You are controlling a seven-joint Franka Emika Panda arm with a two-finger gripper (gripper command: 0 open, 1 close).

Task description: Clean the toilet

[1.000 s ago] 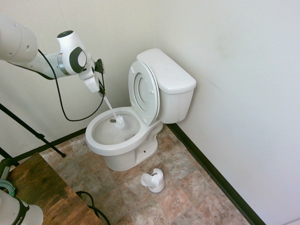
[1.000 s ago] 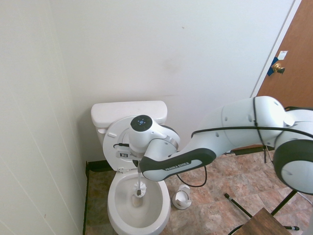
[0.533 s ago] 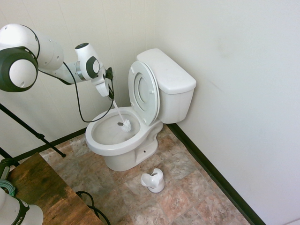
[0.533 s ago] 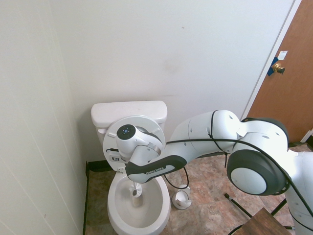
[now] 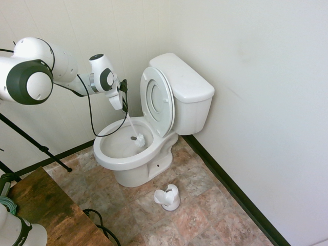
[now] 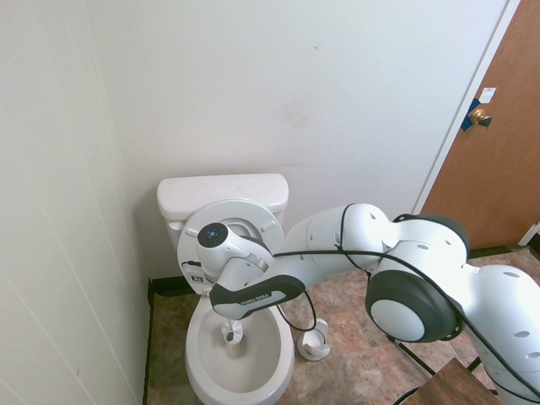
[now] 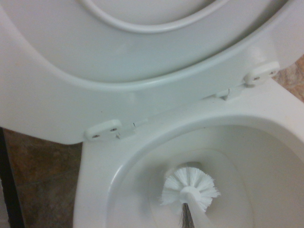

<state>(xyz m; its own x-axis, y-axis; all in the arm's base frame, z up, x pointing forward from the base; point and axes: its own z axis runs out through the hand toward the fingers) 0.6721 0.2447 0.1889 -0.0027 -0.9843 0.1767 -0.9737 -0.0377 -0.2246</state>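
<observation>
The toilet (image 5: 154, 123) is standing in the corner of the room, its tank against the wall and its seat and lid (image 5: 158, 101) raised upright against the tank. The gripper (image 5: 124, 105) is hanging over the back part of the bowl, its fingers closing narrowly on the handle of a white toilet brush (image 5: 134, 130), which is slanting down into the bowl. The bristle head (image 7: 189, 187) is sitting low inside the bowl near the drain, under the seat hinges (image 7: 102, 131). A small white brush holder (image 5: 168, 197) is resting on the tiled floor (image 5: 205, 205) beside the toilet's base, apart from it.
</observation>
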